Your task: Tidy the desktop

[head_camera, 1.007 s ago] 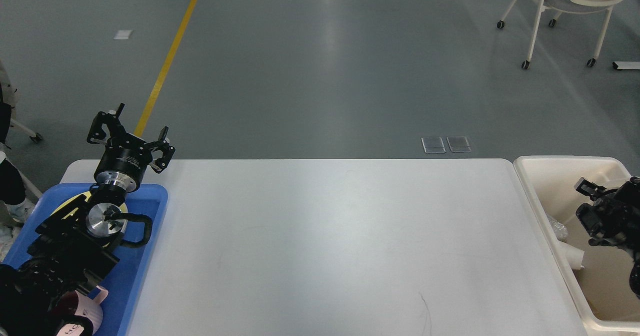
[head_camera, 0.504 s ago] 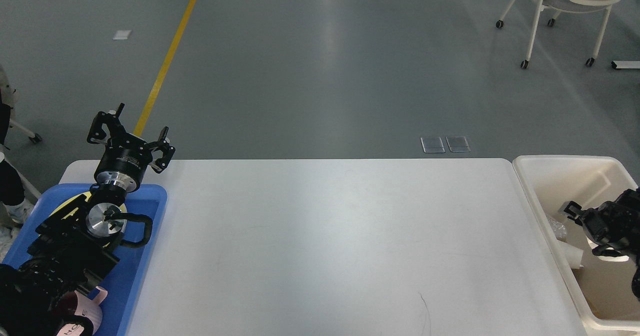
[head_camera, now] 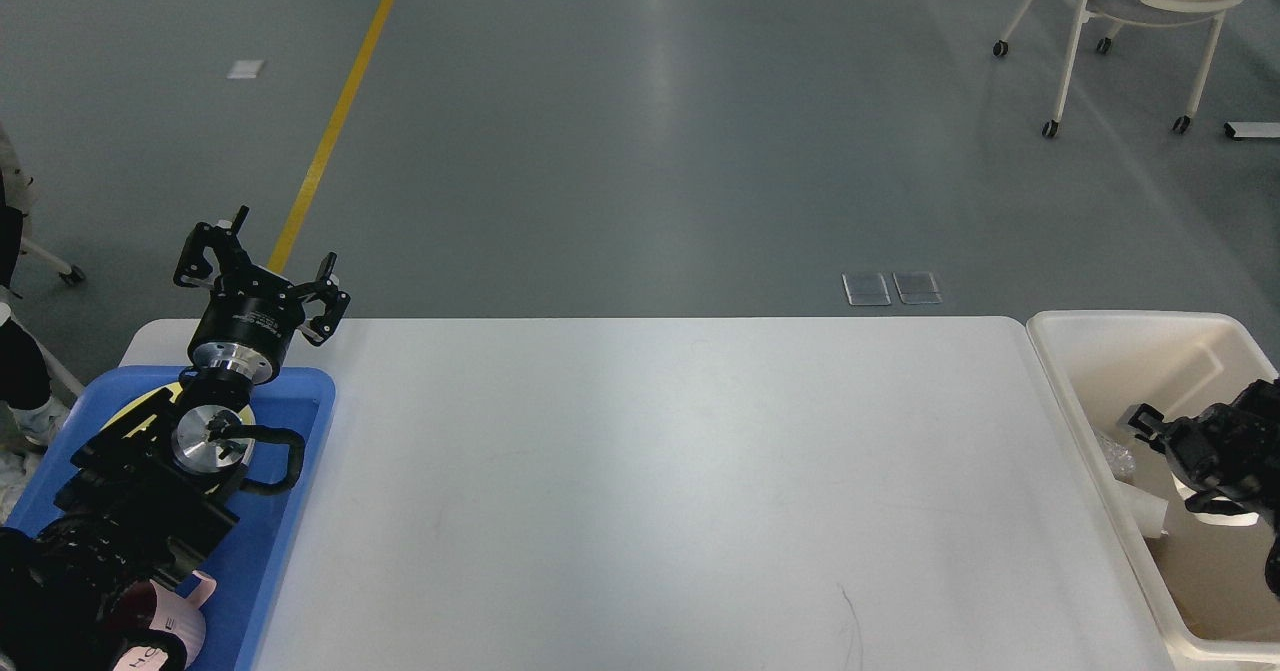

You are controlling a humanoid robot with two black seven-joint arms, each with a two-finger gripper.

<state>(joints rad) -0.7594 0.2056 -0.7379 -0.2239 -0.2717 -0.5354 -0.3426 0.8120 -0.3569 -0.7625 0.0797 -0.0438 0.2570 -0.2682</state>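
1. Filling most of the lower view, the desktop (head_camera: 650, 491) is a wide matte white top with rounded corners, its far edge running across the middle of the picture against the grey floor (head_camera: 650, 131).
2. A blue tray (head_camera: 285, 511) lies along the desktop's left edge, and the left arm reaches up over it.
3. The left gripper (head_camera: 262, 271) hangs above the desktop's far left corner with its two fingers spread apart and nothing between them.
4. A yellow disc (head_camera: 150, 403) shows in the tray's far end, partly hidden by the arm, and a pink cup (head_camera: 175, 623) sits at the tray's near end.
5. A cream-white bin (head_camera: 1100, 351) stands just beside the desktop's right edge.
6. The right gripper (head_camera: 1150, 423) is inside the bin, dark and seen end-on, so I cannot tell how far it is open or whether it grips anything.
7. A white chair (head_camera: 1130, 21) on casters stands well apart on the floor, toward the far right, and a yellow line (head_camera: 340, 111) crosses the floor on the left.
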